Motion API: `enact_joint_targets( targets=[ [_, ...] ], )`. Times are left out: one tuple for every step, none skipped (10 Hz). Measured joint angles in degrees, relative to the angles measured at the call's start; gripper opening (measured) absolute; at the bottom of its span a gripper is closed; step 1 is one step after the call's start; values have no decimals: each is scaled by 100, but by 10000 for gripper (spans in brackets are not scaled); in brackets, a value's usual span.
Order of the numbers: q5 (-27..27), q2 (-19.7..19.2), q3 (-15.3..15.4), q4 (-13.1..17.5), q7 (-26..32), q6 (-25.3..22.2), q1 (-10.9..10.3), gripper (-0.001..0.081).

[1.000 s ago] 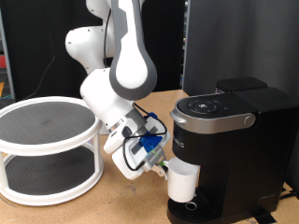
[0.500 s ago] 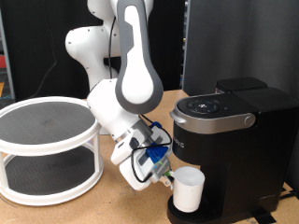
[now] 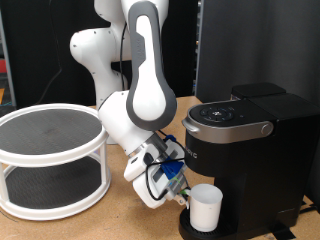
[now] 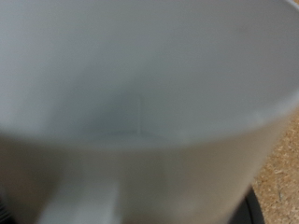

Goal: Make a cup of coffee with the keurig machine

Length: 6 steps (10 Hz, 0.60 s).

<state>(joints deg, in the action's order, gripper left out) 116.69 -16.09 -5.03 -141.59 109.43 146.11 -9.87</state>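
Note:
The white cup stands upright on or just above the drip tray of the black keurig machine, under its brew head. My gripper is at the cup's side towards the exterior view's left and is shut on it near the handle. In the wrist view the cup fills nearly the whole picture, blurred, with its handle showing. The machine's silver-grey lid is down.
A white two-tier round rack stands at the exterior view's left. A dark panel rises behind the machine. The arm's white base is at the back. Wooden tabletop lies between rack and machine.
The gripper has carried the cup down and towards the exterior view's right, from upright above the drip tray's front to upright lower, on or just above the tray.

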Motion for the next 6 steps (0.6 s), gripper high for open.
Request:
enact_joint_targets(
  targets=[
    [3, -29, 5, 0, 13, -17, 0, 104],
    [3, -41, 6, 0, 15, -36, 0, 286],
    [3, -41, 6, -1, 15, -41, 0, 470],
    [3, -41, 6, -5, 15, -41, 0, 470],
    [3, -27, 6, -23, 17, -19, 0, 606],
    [-4, 29, 6, -81, 18, -5, 0, 606]
  ],
)
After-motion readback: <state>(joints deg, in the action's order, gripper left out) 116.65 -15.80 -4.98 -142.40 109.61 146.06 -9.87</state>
